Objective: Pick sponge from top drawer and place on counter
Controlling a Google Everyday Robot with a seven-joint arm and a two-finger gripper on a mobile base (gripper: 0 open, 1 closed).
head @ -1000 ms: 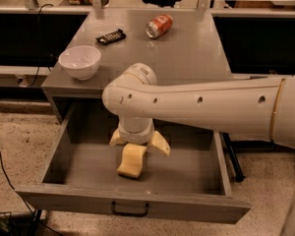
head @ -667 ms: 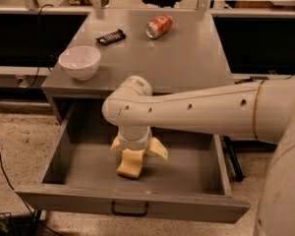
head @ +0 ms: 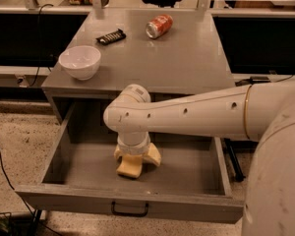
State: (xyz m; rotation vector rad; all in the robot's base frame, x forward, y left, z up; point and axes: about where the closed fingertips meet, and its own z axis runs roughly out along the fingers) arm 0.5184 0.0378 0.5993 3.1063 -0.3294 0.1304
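Sponge (head: pixel 129 167) is lying in the top drawer (head: pixel 83 167) just beneath the pincer (head: pixel 136 157), whose spread fingers (head: pixel 154 157) are straddling it unclosed, so grasping seems underway, calling next for squeezing, then lifting toward the bench (head: pixel 187 58) beyond.

Matte grey wooden counter (head: pixel 187 63) and top drawer (head: pixel 187 208); porous foam sponge (head: pixel 129 168); smooth plastic pincer (head: pixel 136 158) inside the drawer.

White bowl (head: pixel 79 61), soda can (head: pixel 159 26), dark snack bar (head: pixel 111 37)
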